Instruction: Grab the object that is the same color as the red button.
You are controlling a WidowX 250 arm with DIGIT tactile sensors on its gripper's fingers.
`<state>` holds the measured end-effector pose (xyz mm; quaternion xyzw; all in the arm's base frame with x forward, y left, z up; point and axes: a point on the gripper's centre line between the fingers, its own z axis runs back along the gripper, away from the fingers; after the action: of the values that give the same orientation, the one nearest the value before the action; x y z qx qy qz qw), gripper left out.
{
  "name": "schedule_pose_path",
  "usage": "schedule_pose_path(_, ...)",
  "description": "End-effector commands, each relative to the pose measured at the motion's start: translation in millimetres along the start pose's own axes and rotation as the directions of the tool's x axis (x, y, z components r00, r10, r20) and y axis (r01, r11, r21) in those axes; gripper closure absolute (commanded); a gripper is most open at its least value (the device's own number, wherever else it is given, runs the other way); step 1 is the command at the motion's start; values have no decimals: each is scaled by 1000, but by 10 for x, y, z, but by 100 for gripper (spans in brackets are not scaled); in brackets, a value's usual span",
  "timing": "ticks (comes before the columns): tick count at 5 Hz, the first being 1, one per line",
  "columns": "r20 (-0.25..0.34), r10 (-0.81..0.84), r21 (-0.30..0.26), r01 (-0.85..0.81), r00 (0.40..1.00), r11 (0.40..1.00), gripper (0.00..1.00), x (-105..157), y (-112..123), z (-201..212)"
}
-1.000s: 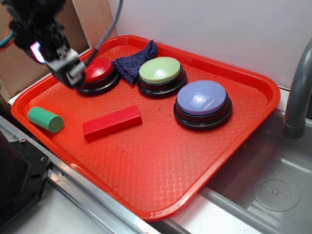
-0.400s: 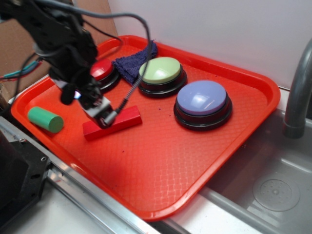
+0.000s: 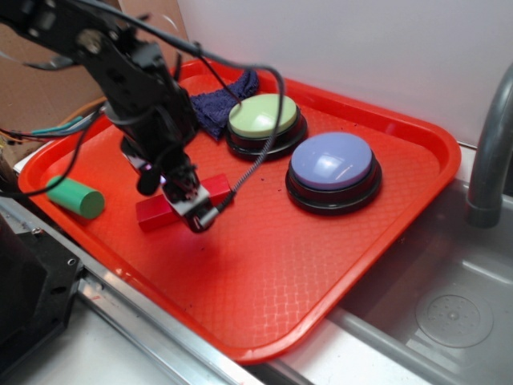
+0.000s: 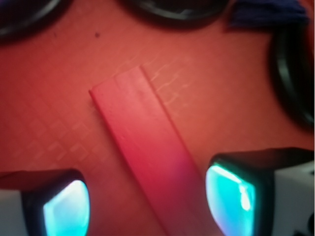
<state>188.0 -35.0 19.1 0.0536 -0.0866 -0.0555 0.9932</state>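
The gripper hangs low over the middle of the red block, which lies flat on the red tray toward its front left. From the wrist view the block runs at a slant between the two fingers, which stand wide apart with tray floor showing on either side of the bar; neither pad touches it, so the jaws are open and hold nothing. The right-hand finger sits just beside the block's edge, the left one farther off. From the outside view the arm and its black cable cover only the middle of the block, leaving its left end and its right end in sight. The red button is hidden behind the arm from here. A green cylinder lies on its side near the tray's left edge, apart from the block. Behind, a green button and a lavender button sit on black bases, with a dark blue cloth bunched beside the green one. A grey sink and faucet are to the right. I see no writing or labels on any of it.
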Motion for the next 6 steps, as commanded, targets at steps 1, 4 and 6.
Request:
schedule_pose_path(1, 14, -7, -17, 7, 1000, 1000, 16, 106, -17, -214)
schedule_pose_path(4, -32, 18, -55, -20, 999, 998, 100, 161, 80, 6)
schedule_pose_path(6, -47, 155, -36, -157, 987, 987, 100, 179, 319, 810)
